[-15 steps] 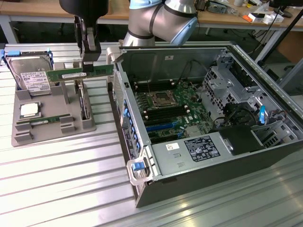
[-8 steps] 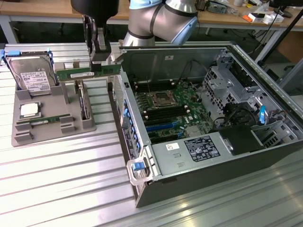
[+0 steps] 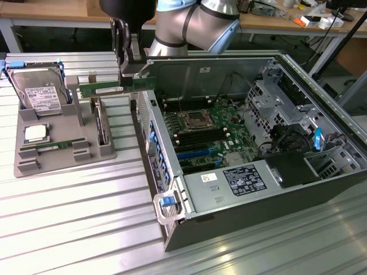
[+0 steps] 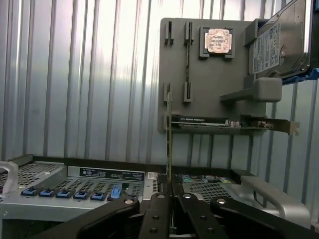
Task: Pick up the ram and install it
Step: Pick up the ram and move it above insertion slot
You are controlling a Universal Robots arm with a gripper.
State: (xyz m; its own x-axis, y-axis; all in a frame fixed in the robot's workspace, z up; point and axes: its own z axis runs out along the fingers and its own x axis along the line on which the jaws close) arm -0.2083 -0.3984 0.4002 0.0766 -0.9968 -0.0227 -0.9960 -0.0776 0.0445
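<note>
Jaws: closed on the ram (image 3: 103, 89), clamping its upper edge near mid-length. Position: aloft between the grey tray (image 3: 34, 166) and the open computer case (image 3: 229, 217), beside the case's left wall. Long axis: level, running across the exterior view. Memory slots (image 3: 198, 137): lower, toward the exterior view's right, apparently roughly parallel to the stick. Second stick (image 3: 54, 147): lying in the tray.

silver-grey arm (image 3: 192, 26), pale blue joint caps, black hand (image 4: 171, 191), slim linked fingers (image 4: 158, 214), small round screws
</note>
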